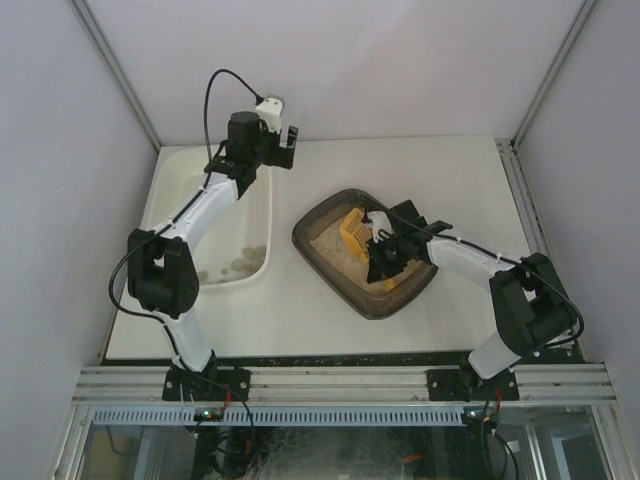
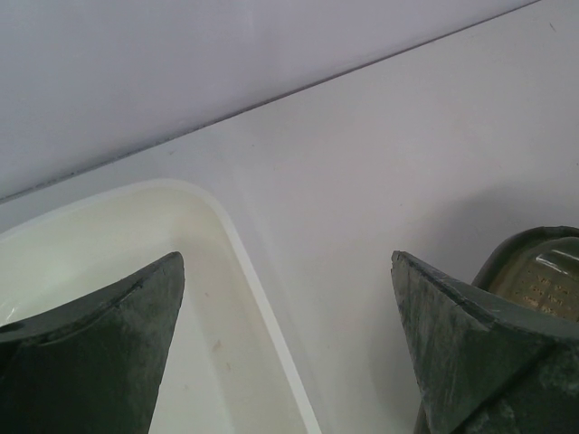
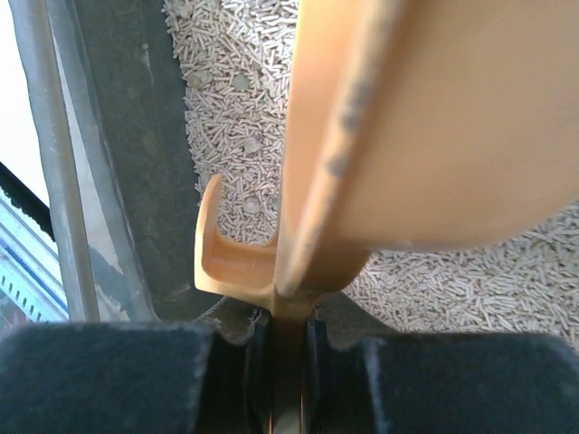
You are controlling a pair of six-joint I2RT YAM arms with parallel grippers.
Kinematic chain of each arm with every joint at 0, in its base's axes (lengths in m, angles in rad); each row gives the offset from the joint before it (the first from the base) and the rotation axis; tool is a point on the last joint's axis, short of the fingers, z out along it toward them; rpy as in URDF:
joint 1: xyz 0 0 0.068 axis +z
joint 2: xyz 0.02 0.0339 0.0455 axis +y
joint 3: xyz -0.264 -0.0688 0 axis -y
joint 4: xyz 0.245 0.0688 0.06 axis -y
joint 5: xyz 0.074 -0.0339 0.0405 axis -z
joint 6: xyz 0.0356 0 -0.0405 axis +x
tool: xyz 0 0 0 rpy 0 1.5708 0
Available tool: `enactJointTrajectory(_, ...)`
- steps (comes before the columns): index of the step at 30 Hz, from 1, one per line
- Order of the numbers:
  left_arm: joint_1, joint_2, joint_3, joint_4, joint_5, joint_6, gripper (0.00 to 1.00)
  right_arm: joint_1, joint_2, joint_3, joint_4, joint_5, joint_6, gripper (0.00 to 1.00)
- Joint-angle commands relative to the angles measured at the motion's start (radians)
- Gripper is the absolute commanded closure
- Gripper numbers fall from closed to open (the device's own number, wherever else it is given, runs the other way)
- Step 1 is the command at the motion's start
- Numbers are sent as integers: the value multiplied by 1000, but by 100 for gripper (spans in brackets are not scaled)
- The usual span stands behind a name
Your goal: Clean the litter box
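Right gripper (image 3: 289, 339) pinches the orange scoop (image 3: 434, 117) by its handle — hold it level, sift slowly over the litter box (image 3: 118, 136).

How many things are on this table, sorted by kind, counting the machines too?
Robot arms: 2, the left arm and the right arm
Litter box: 1
White tub: 1
Yellow scoop: 1, held by the right arm over the litter
Total: 5
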Motion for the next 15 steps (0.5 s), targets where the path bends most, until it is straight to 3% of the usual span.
enactJointTrajectory(1, -10, 2, 61, -6, 6, 18, 0, 35, 16, 0, 40, -20, -28, 87)
enactJointTrajectory(2, -9, 1, 60, -6, 5, 14, 0, 41, 22, 0, 44, -3, -30, 62)
enactJointTrajectory(3, -10, 0, 58, -6, 3, 11, 0, 46, 23, 1, 52, 26, -32, 18)
enactJointTrajectory(4, -10, -1, 54, -6, 2, 10, 0, 50, 19, 5, 58, 81, -33, 2)
enactJointTrajectory(8, -10, -19, 32, 7, -14, 22, 0, 64, -36, 78, 33, 314, -28, 0)
enactJointTrajectory(12, -9, -55, -8, 10, -20, 42, 0, 63, -122, 229, -87, 398, 7, 0)
enactJointTrajectory(15, -10, -84, -49, 28, -10, 64, 0, 98, -105, 382, -232, 626, 178, 0)
